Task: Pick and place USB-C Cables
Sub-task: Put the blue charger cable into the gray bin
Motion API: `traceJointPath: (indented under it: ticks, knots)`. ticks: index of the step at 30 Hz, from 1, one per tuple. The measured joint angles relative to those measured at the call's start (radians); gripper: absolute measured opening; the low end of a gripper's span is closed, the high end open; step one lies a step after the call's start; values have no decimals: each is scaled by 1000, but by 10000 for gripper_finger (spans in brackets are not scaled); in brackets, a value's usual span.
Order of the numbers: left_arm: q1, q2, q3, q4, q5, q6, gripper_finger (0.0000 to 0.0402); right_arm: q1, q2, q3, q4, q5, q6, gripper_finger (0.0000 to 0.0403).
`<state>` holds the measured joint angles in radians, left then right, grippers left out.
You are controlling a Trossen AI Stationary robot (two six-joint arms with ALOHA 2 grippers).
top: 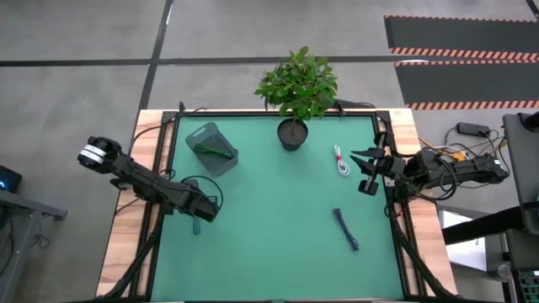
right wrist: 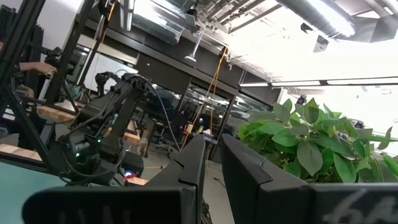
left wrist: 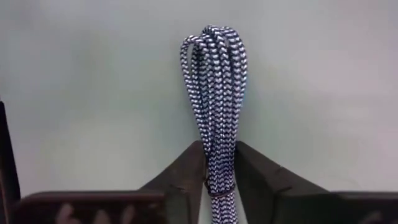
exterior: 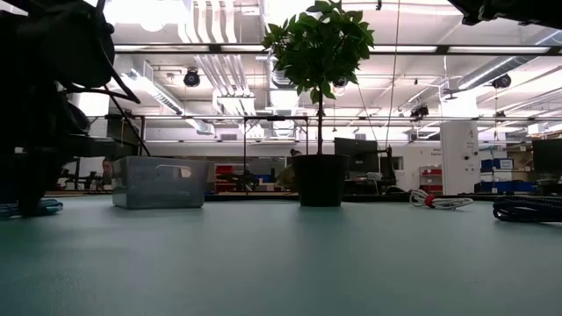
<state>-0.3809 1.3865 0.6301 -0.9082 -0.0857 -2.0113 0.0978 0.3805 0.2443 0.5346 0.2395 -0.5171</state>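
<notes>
My left gripper (top: 202, 212) stands low over the mat's left part, shut on the teal braided cable bundle (left wrist: 214, 93), which also shows in the high view (top: 196, 225) and the low view (exterior: 31, 208). The green cable (top: 221, 154) lies inside the grey plastic bin (top: 210, 148). The white-and-red cable (top: 341, 162) rests flat on the mat right of the plant pot. The dark blue-purple cable (top: 345, 229) lies flat nearer the near right. My right gripper (top: 367, 172) hovers shut at the mat's right edge, touching nothing. My left gripper pinches the teal bundle between its two fingers (left wrist: 186, 177) at the banded part (left wrist: 221, 183), slanting down from the table's left. The fingers lie on either side of the bundle, along its length. The looped end (left wrist: 214, 37) reaches out past the fingertips, low against the mat.
A potted plant (top: 295, 93) stands at the mat's far middle, its pot (exterior: 319, 180) between the bin (exterior: 158, 182) and the white-and-red cable (exterior: 439, 202). Wooden table borders and black frame rails edge the green mat (top: 278, 252). Open mat lies in the middle and near side.
</notes>
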Motion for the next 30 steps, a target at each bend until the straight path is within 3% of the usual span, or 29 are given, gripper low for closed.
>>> traceJointPath:
  ticks: [6, 13, 25, 30]
  knots:
    - [0, 0, 9, -7, 9, 0, 23, 0, 0, 0, 0, 0, -1, 43]
    - [0, -2, 63, -48, 6, 28, 17, 0, 0, 0, -2, 14, -2, 43]
    - [0, -4, 303, -151, -58, 154, 14, 0, 0, 0, -6, 51, -1, 43]
    - [1, -5, 438, -212, -181, 214, 13, 0, 0, 0, -6, 51, 0, 43]
